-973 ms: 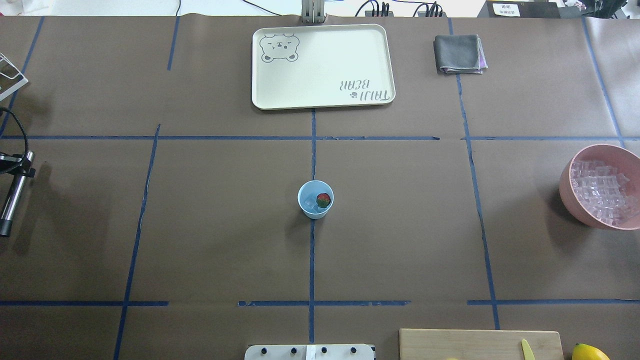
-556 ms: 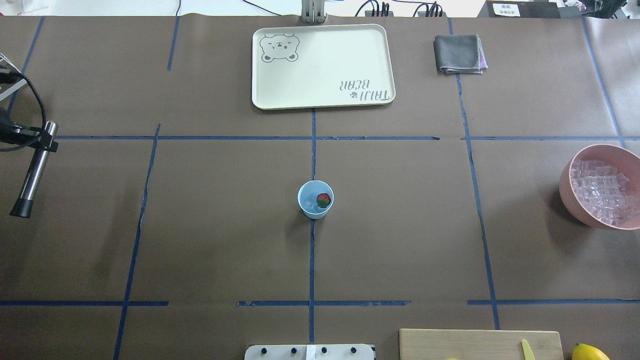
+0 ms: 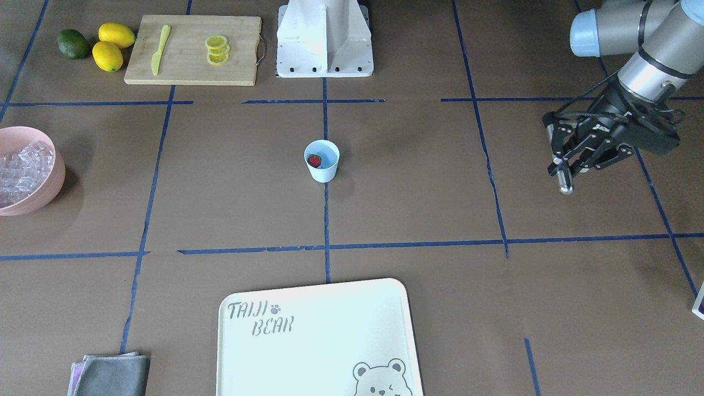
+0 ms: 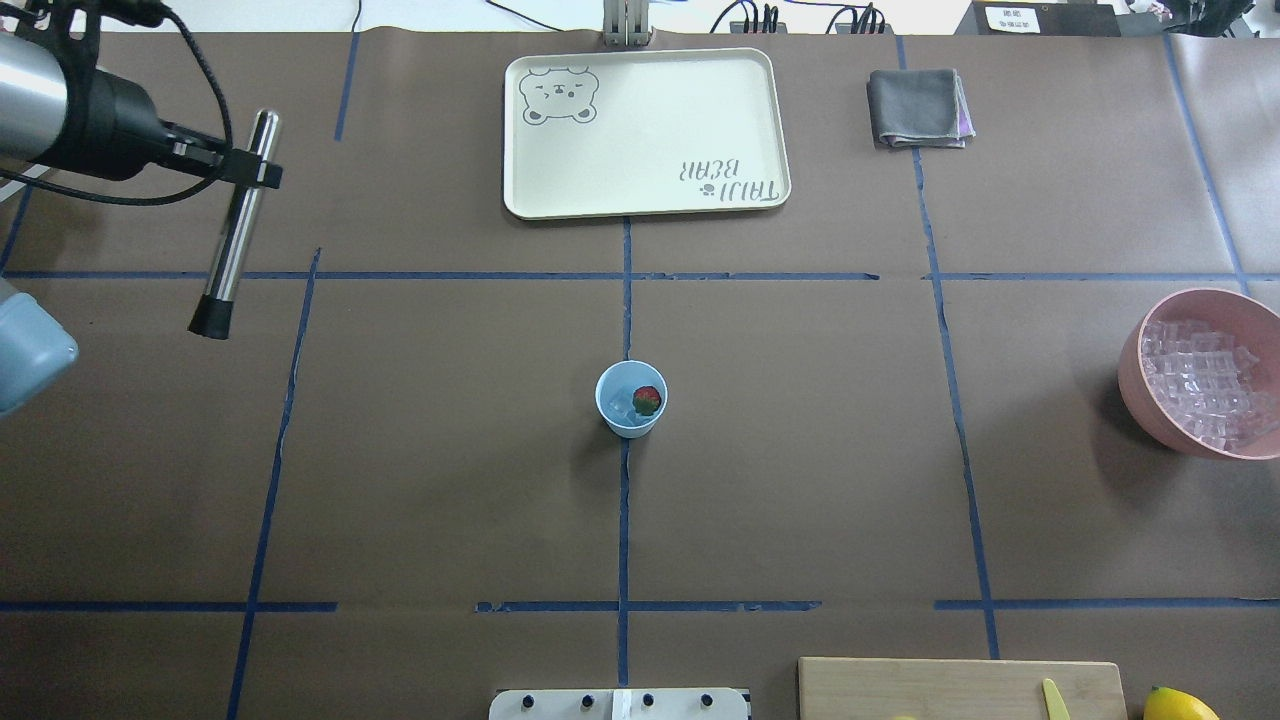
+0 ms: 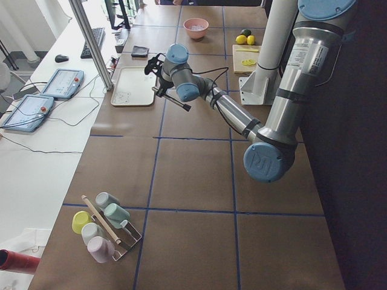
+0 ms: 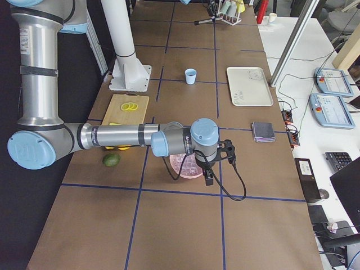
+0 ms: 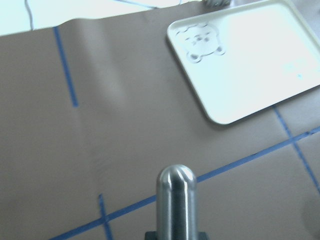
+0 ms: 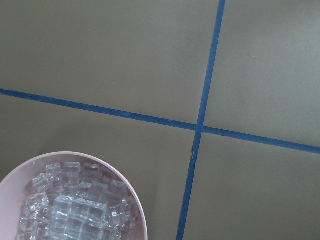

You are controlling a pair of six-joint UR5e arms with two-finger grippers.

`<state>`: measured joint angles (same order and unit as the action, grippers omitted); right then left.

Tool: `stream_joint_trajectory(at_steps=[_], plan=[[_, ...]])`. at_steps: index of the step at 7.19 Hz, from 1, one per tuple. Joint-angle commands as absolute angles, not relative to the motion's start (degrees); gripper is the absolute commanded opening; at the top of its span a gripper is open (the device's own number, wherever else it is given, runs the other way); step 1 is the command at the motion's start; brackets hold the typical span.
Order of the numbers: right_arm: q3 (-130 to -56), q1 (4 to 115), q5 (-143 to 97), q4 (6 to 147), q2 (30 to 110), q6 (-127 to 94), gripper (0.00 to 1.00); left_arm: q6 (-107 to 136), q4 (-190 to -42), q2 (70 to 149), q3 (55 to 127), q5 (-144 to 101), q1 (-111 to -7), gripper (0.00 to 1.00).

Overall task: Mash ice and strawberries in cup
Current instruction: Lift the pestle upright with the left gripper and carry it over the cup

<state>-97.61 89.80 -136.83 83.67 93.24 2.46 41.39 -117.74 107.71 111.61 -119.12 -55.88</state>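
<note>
The pale blue cup (image 4: 630, 418) (image 3: 322, 171) stands at the table's middle. Inside it lie a red strawberry (image 4: 647, 400) (image 3: 314, 160) and clear ice (image 4: 620, 403). My left gripper (image 4: 255, 172) (image 3: 562, 162) hovers far out over the table's left side, shut on a steel muddler (image 4: 228, 260) with a black end. The muddler's rounded metal end (image 7: 175, 197) fills the bottom of the left wrist view. My right gripper (image 6: 209, 171) shows only in the exterior right view, over the pink bowl. It is open.
A pink bowl (image 4: 1135, 375) (image 8: 135, 210) full of ice cubes sits at the right edge. At the far side lie a cream tray (image 4: 650, 130) and a folded grey cloth (image 4: 915, 108). A cutting board (image 3: 192, 52) with lemon slices and a yellow knife, lemons and a green fruit lie near the base.
My left arm has swung in from the left edge, carrying the muddler away from the robot and rightward. The cup and its contents have not moved.
</note>
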Motion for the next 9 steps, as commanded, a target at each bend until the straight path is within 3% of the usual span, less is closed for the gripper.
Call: stream_joint_trajectory(at_steps=[1, 4, 7, 9], plan=[[-97.4, 89.8, -136.6, 83.8, 93.2, 2.6, 1.0, 48.8, -131.3, 109.3, 112.9, -107.3, -47.0, 0.0], [-97.3, 89.7, -136.6, 83.8, 93.2, 2.6, 1.0, 51.7, -152.4, 107.3, 112.1, -89.8, -36.1, 0.0], [-97.6, 89.6, -136.7, 83.8, 93.2, 2.6, 1.0, 39.1, -179.7, 105.9, 100.0, -77.1, -31.0, 0.0], [-97.6, 89.6, -136.8, 83.8, 93.2, 2.6, 1.0, 30.8, -183.7, 108.8, 99.0, -63.9, -19.5, 0.0]])
